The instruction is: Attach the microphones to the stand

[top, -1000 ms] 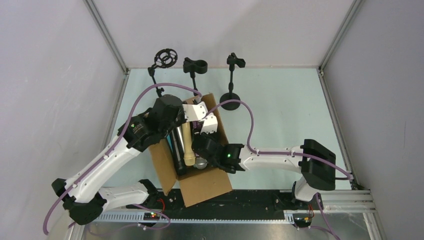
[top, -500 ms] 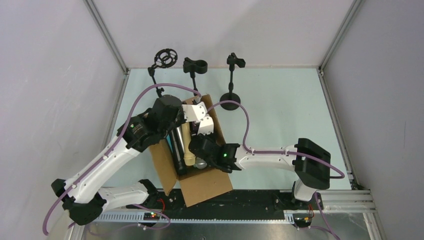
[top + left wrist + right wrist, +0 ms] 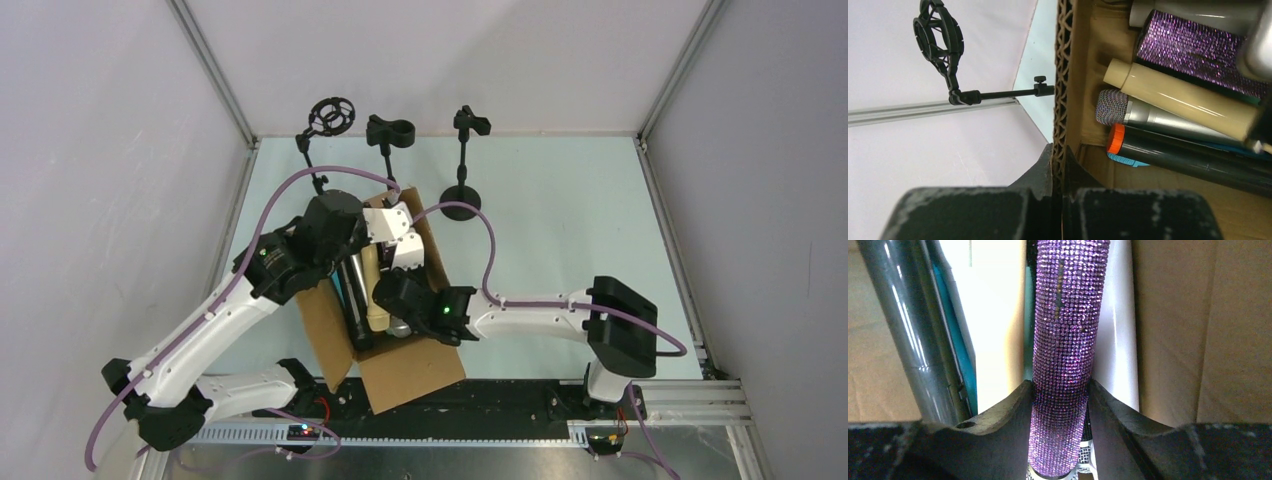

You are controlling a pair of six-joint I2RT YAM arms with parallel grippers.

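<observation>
Right hand (image 3: pixel 1060 386) has barely moved, now pinching the purple microphone (image 3: pixel 1068 315).

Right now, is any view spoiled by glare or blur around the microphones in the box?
Right wrist: cream microphone blown out white beside the sharp glittery purple microphone. Left wrist: left hand blurred on the cardboard box wall, microphones crisp. Top external: even light, no glare.

purple microphone (image 3: pixel 1068 340): far end cut off by frame | mint microphone (image 3: pixel 1028 325): mostly hidden, colour perhaps teal
</observation>
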